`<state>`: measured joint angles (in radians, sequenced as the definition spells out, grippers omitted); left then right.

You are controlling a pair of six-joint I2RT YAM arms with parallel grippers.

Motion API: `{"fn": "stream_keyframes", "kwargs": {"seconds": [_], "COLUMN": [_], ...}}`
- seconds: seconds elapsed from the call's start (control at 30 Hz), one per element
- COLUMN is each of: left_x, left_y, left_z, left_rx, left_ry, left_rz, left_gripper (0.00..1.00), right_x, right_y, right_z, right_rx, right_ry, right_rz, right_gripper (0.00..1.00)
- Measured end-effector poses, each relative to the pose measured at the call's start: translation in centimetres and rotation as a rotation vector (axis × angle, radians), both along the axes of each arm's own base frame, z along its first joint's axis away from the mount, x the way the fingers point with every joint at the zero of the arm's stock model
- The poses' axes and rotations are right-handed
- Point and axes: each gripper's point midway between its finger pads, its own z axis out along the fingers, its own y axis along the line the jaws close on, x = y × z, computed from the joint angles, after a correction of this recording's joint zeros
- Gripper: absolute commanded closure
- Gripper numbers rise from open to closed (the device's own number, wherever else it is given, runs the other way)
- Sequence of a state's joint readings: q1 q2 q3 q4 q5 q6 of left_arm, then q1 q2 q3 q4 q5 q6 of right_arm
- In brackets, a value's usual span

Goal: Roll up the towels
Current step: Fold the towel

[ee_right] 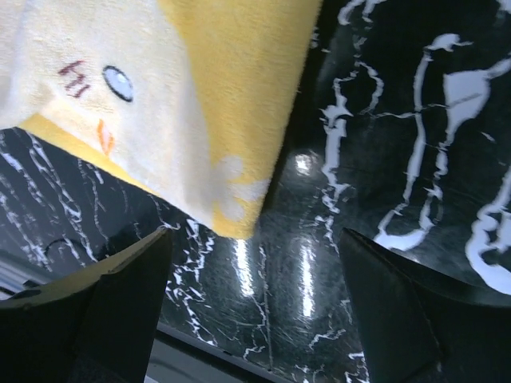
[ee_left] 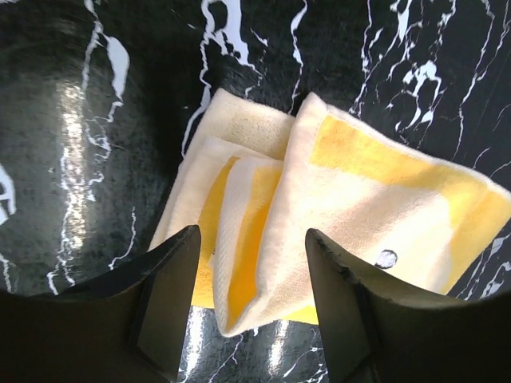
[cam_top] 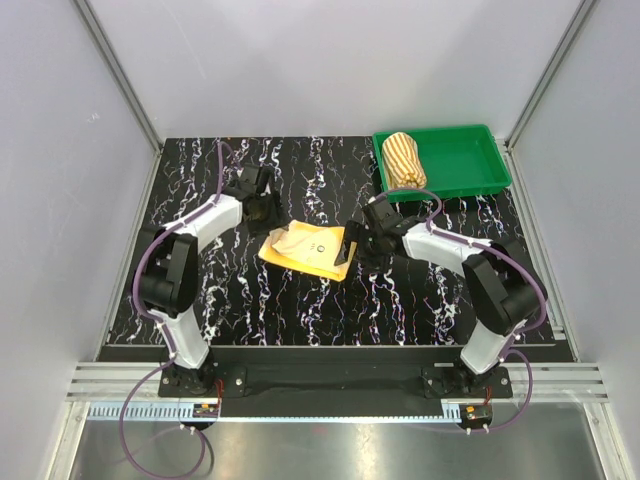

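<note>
The small yellow towel [cam_top: 308, 250] lies folded over itself in the middle of the black marble table, cream side up with a small printed face. In the left wrist view the yellow towel [ee_left: 335, 199] shows layered folds, and its near corner lies between my open fingers [ee_left: 172, 295] without touching them. My left gripper [cam_top: 262, 212] is open at the towel's far left corner. My right gripper [cam_top: 362, 240] is open at the towel's right edge; its view shows the towel's corner [ee_right: 200, 104] just ahead of the jaws. The striped orange-and-cream towel [cam_top: 403, 160] lies rolled up in the tray.
A green plastic tray [cam_top: 462, 156] stands at the back right of the table and holds only the striped roll at its left end. Grey walls enclose the table on three sides. The table's front edge [ee_right: 200, 351] shows low in the right wrist view.
</note>
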<state>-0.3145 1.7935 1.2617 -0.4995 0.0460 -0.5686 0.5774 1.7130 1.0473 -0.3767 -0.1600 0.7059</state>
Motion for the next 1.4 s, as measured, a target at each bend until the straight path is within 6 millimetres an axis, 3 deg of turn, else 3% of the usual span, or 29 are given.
{"fn": "stream_keyframes", "kwargs": {"seconds": [0.23,0.33,0.43,0.57,0.73,0.77,0.9,1.2,1.4], "left_x": [-1.4,-3.1,-4.5,-4.5,-4.4,-4.4,-4.3,-3.5,-4.2], "left_y": [-1.0,-0.8,-0.8,-1.0,-1.3,-1.3,-1.4,-1.7,-1.2], "left_z": [-1.6,-3.2,-4.3,-4.2,-4.1,-4.0,-2.8,3.9,5.0], "left_rx": [-0.053,-0.062,-0.068,-0.081,-0.092,-0.093,-0.096,-0.136,-0.124], "left_ry": [0.046,0.092,0.131,0.112,0.106,0.106,0.097,-0.023,-0.028], "left_rz": [-0.045,-0.054,-0.064,-0.074,-0.073,-0.073,-0.075,-0.072,-0.058], "left_gripper": [0.42,0.49,0.6,0.71,1.0,1.0,1.0,1.0,0.98], "right_x": [0.4,0.4,0.3,0.2,0.1,0.1,0.0,0.0,0.3], "right_y": [1.9,2.1,2.2,2.2,2.4,2.4,2.4,2.6,3.3], "right_z": [0.2,-0.1,-0.4,-1.1,-1.1,-1.1,-1.2,-1.2,-1.2], "right_rx": [0.086,0.096,0.097,0.091,0.105,0.105,0.105,0.118,0.153], "right_ry": [-0.007,-0.001,0.01,0.024,0.027,0.027,0.028,0.021,0.017], "right_rz": [0.033,0.04,0.044,0.045,0.054,0.054,0.054,0.059,0.07], "right_gripper": [0.09,0.1,0.11,0.11,0.11,0.11,0.11,0.14,0.15]}}
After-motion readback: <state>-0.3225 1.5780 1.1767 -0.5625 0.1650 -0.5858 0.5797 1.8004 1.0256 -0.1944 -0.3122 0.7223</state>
